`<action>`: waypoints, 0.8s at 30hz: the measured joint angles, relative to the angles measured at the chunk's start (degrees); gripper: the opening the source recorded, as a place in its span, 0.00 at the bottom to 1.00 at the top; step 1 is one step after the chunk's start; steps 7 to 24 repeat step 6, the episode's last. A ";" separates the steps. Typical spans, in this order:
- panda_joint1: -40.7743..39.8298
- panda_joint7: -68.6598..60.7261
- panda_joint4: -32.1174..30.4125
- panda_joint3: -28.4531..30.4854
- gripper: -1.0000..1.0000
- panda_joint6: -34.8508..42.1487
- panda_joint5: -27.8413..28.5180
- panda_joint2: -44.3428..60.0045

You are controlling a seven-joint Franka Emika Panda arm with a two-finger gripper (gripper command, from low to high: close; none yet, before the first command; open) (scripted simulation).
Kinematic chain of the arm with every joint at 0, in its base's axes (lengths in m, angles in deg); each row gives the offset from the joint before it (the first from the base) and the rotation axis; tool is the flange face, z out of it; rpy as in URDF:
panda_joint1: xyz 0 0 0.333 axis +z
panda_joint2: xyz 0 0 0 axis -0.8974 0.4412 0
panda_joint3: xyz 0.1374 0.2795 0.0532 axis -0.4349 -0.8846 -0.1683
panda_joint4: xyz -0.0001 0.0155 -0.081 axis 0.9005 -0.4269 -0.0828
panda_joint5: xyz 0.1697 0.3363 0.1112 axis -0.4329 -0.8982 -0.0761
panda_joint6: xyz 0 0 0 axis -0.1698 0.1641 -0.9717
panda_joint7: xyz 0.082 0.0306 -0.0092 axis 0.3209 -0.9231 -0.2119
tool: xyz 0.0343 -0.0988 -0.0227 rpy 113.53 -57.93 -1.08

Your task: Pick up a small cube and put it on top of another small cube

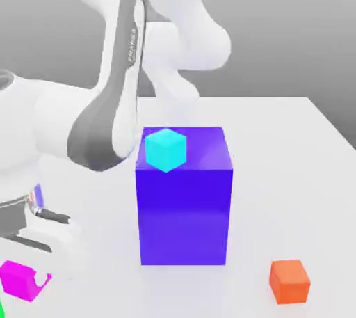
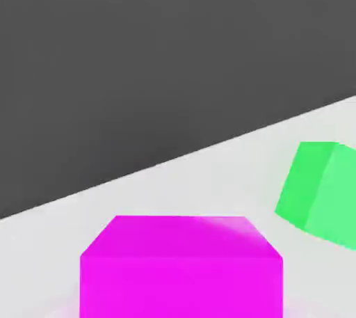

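Magenta small cube sits on the white bench at the exterior view's lower left, directly beneath the gripper, whose jaws are open and apparently empty, poised above for a pickup.

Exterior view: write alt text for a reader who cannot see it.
A white robot arm bends down at the exterior view's left toward a magenta cube on a white table. A cyan cube sits on a tall blue block mid-table, with an orange cube at the front right.
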State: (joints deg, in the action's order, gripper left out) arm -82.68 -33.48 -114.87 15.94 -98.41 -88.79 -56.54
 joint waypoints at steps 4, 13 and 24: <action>-2.93 -2.85 2.23 -0.88 1.00 -3.34 -2.33 5.79; -2.93 -2.85 2.23 -0.88 1.00 -3.34 -2.33 5.79; -2.93 -2.85 2.23 -0.88 1.00 -3.34 -2.33 5.79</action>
